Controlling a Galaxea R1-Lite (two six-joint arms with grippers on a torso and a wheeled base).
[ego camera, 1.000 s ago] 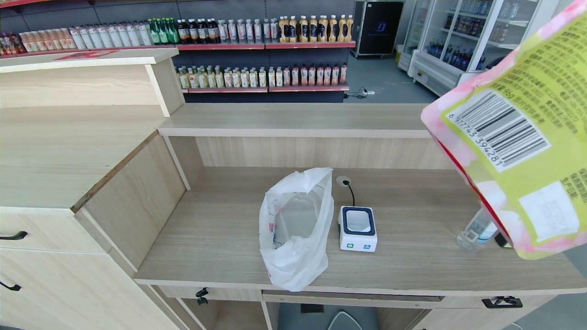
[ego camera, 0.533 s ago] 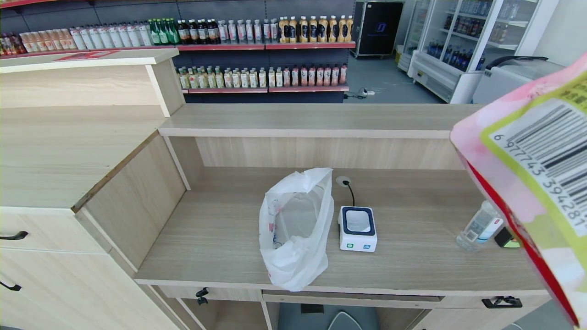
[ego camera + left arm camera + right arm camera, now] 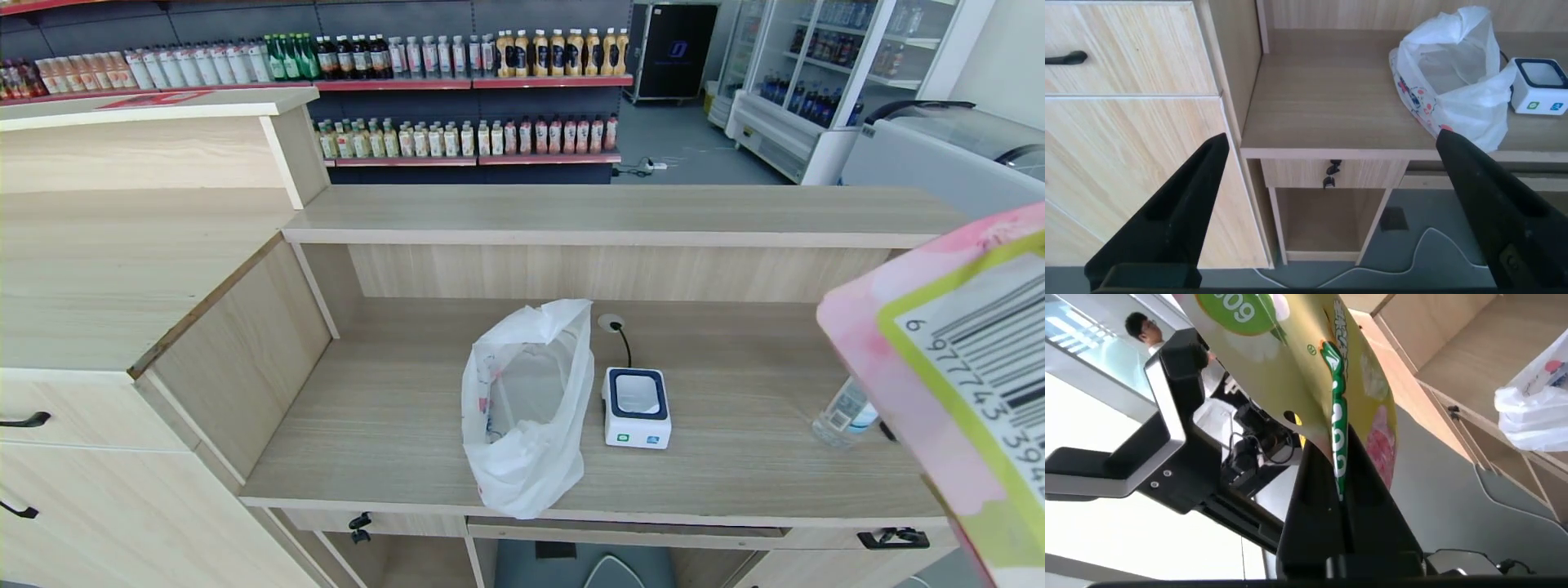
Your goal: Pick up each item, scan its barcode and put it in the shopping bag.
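Note:
A pink and green snack packet (image 3: 955, 384) hangs high at the right edge of the head view, its barcode turned toward the camera. My right gripper (image 3: 1337, 490) is shut on the packet (image 3: 1315, 376), pinching its upper part. The white shopping bag (image 3: 526, 408) stands open in the middle of the counter. Just right of it sits the white barcode scanner (image 3: 637, 407), window facing up. A clear bottle (image 3: 843, 412) stands on the counter's right side, partly hidden by the packet. My left gripper (image 3: 1331, 137) is open and holds nothing, out in front of the counter, left of the bag (image 3: 1449, 69).
The wooden counter (image 3: 735, 457) has a raised ledge behind and a side wall on the left. Drawers with black handles (image 3: 894, 537) run under its front edge. The scanner's cable (image 3: 624, 343) goes into a hole behind it. Drink shelves and fridges stand far behind.
The snack packet has moved right and down in the head view, covering less of the scene. It now hides a small dark item beside the bottle. Bag and scanner are unmoved.

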